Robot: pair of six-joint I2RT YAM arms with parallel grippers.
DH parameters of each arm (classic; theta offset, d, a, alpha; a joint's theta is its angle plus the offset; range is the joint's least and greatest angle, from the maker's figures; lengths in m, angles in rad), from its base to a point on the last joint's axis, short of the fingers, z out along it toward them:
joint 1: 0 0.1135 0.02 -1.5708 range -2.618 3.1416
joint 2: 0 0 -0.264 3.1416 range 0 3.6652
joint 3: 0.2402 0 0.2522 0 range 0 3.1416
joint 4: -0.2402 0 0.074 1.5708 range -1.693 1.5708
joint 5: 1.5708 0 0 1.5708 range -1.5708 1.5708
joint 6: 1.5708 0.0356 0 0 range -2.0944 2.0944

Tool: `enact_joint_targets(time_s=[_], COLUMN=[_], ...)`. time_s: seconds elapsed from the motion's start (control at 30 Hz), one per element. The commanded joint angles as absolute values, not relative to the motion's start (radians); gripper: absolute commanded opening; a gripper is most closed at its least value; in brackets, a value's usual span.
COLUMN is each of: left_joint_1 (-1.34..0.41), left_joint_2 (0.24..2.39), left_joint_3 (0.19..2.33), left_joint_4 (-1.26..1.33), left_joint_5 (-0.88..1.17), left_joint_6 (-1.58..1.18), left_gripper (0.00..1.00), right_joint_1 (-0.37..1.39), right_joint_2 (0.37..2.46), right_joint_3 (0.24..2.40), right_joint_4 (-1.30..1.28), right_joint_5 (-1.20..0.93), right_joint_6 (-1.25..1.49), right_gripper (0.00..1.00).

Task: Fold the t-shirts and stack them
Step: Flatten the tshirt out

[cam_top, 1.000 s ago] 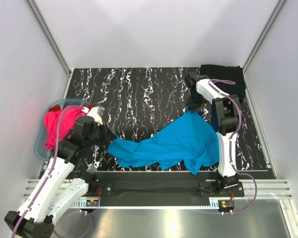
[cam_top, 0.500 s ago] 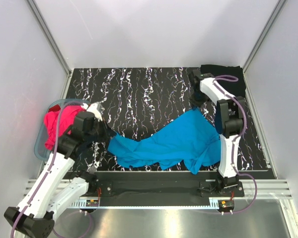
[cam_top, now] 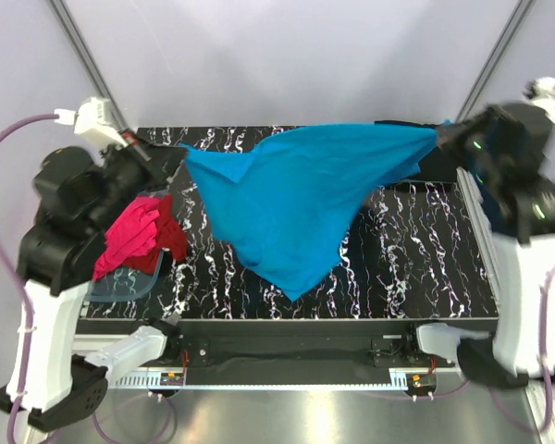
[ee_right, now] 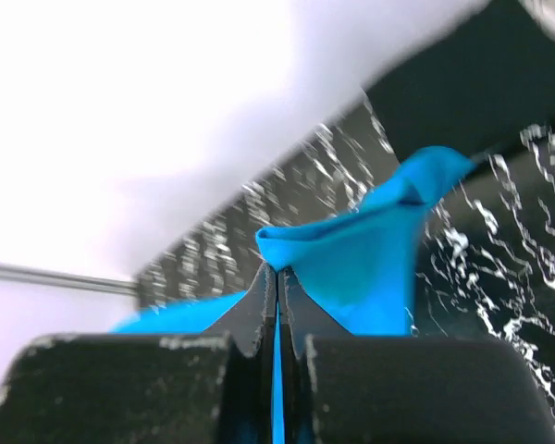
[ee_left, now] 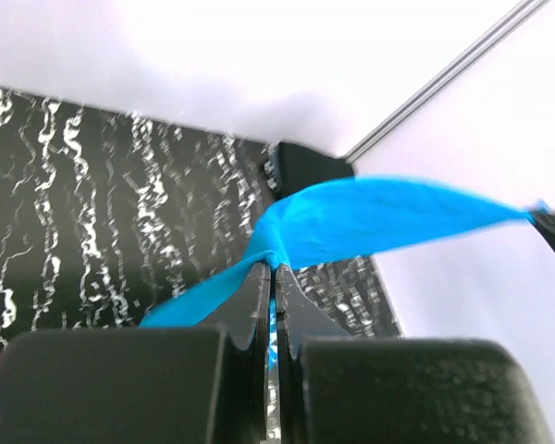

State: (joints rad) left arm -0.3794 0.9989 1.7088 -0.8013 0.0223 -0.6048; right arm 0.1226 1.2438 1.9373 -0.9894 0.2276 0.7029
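turquoise-blue t-shirt (cam_top: 296, 199), magenta-pink t-shirt (cam_top: 128, 239), black table (cam_top: 421, 254) veined with white.

Bright, even light falls from overhead, and the white walls wash out nearly to blank. In the top view the right arm (cam_top: 523, 194) is smeared with motion blur, while the left arm (cam_top: 65, 213) is sharper. A pale glare lies on the metal strip (cam_top: 324, 424) at the near edge.

In both wrist views the picture is soft. The left gripper's fingers (ee_left: 252, 319) are dark and unfocused, and left of them the table's (ee_left: 65, 231) white veins streak. Above the right gripper's fingers (ee_right: 259, 301) the wall is blown out. Right of them the turquoise t-shirt (ee_right: 370, 250) is blurred.
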Motion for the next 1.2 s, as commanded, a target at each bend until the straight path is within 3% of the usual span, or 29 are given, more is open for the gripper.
enact_joint_targets(time_s=[0.0, 0.23, 0.4, 0.8, 1.17], left_joint_1=[-0.382, -0.380, -0.382, -0.380, -0.380], left_joint_2=[0.910, 0.767, 0.770, 1.037, 1.180], left_joint_3=[1.772, 1.834, 1.980, 1.996, 1.945], left_joint_4=[-0.827, -0.862, -0.891, -0.873, -0.729], left_joint_5=[0.049, 0.011, -0.057, -0.239, -0.238], left_joint_6=[-0.649, -0.681, -0.649, -0.453, -0.402], left_gripper=[0.00, 0.00, 0.00, 0.00, 0.00], right_joint_1=[0.126, 0.126, 0.126, 0.127, 0.127], right_joint_2=[1.119, 0.835, 0.802, 1.014, 1.247], right_joint_3=[1.908, 1.885, 1.948, 1.819, 1.936], right_joint_4=[-1.025, -1.042, -1.049, -0.873, -0.767], right_joint_5=[0.271, 0.285, 0.258, 0.242, 0.239], right_joint_6=[0.661, 0.693, 0.701, 0.657, 0.600], right_gripper=[0.00, 0.00, 0.00, 0.00, 0.00])
